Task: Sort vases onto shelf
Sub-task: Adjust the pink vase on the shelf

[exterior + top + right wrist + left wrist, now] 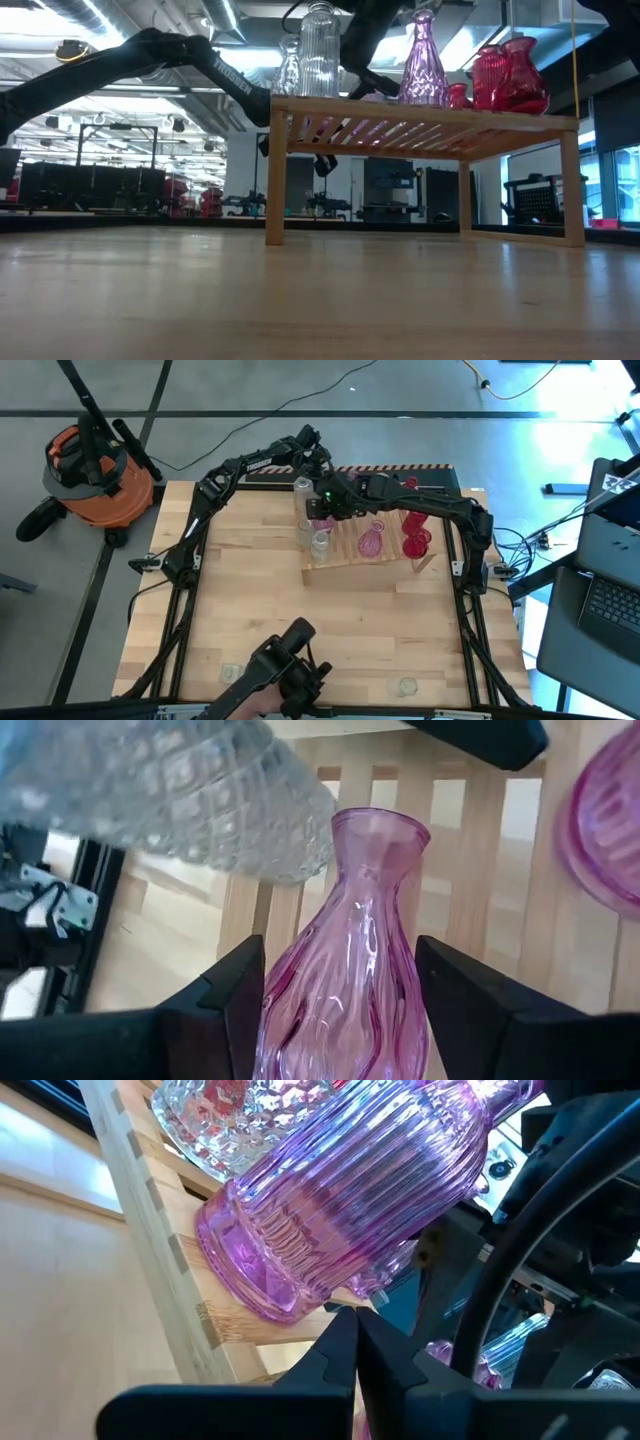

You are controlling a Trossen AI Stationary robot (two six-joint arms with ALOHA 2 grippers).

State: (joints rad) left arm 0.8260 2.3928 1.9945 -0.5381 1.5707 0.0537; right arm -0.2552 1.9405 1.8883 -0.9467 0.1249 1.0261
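Observation:
The wooden slatted shelf [370, 545] stands at the table's far middle and carries clear vases [318, 542], pink ones [372, 542] and red ones [415, 540]. My right gripper [340, 995] reaches in from the right over the shelf's left part and is shut on a pink swirled vase [345, 960]. My left gripper [355, 1335] is shut. It hovers at the shelf's far left edge beside the base of a pink ribbed vase [350, 1200], which is on the slats next to a clear diamond-cut vase [230, 1110]. My right gripper has the pink swirled vase pinched between its two fingers [235, 990], one on each side of the body [300, 1010] below the narrow neck. The vase is upright, mouth up, over the shelf's slats. Its base is out of the frame, so whether it rests there is hidden.
The near half of the plank tabletop [320, 630] is bare wood. A dark device [290, 670] sits at the near edge. An orange vacuum [90, 470] stands on the floor off the far left corner. Both arms crowd the shelf's left end.

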